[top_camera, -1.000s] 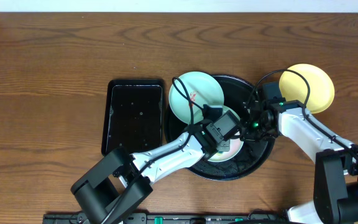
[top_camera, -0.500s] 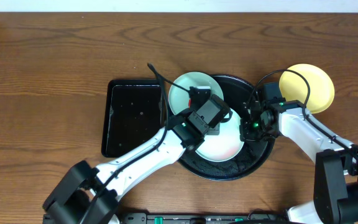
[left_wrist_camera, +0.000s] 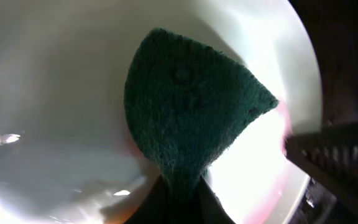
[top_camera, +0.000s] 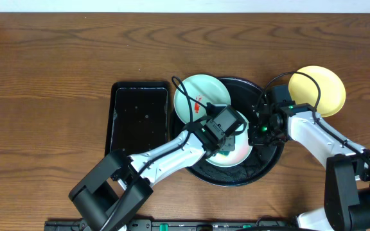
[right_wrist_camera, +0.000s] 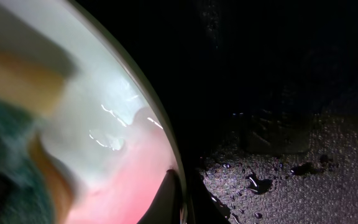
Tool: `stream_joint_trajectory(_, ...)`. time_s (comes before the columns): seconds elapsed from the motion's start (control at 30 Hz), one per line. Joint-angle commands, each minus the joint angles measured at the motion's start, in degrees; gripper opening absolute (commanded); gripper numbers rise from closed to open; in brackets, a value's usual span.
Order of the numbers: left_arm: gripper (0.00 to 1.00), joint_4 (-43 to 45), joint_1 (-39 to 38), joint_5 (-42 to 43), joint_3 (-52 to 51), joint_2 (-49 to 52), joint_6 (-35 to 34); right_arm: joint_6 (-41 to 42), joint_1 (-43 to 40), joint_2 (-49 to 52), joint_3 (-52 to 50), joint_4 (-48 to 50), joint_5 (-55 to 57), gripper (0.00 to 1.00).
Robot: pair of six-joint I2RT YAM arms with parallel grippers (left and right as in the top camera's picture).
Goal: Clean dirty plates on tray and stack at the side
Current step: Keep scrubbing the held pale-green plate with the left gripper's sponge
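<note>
Half a second ago your left hand (top_camera: 229, 142) was up over the far-left part of the tray (top_camera: 270, 162); now it is back down on the plate (top_camera: 237, 155) lying in the tray's middle, much where it sat a second ago. That looks like one scrub stroke finishing and another starting, so you are probably mid-clean on this plate, not done with it. The left wrist view bears this out: a pink wash shows along the plate's right edge, and the right wrist view shows pink pooled against the rim.

Your left hand is clamped on the sponge (left_wrist_camera: 188, 115), whose dark green face is turned up, away from the plate. Your right hand (top_camera: 260, 130) has not moved over the last second. It appears to pinch the plate's right rim, steadying it, with the rim running straight into the fingers in its own view.

The smeared plate (top_camera: 204, 90) leans over the tray's far-left rim, just beyond your left hand, its red mark untouched. The yellow plate (top_camera: 320, 90) sits on the worktop (top_camera: 56, 64) beside the tray, just beyond your right arm.
</note>
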Motion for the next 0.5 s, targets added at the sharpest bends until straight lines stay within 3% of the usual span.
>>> stream_joint_trajectory(0.0, 0.07, -0.2, -2.3, 4.6, -0.7, 0.9, -0.9, -0.8, 0.8, 0.4, -0.9, -0.5, 4.4, 0.01)
stream_joint_trajectory(0.27, 0.08, 1.0, -3.7, 4.9, -0.7, 0.9, -0.7, -0.8, 0.8, 0.4, -0.9, -0.5, 4.4, 0.01)
stream_joint_trajectory(0.4, 0.07, 3.5, -3.7, 9.5, -0.6, 0.9, 1.0, -0.8, 0.8, 0.4, -0.9, -0.5, 4.4, 0.01)
stream_joint_trajectory(0.47, 0.07, 3.4, -3.6, 7.0, -0.7, 0.9, 1.3, -0.8, 0.8, 0.4, -0.9, -0.5, 4.4, 0.01)
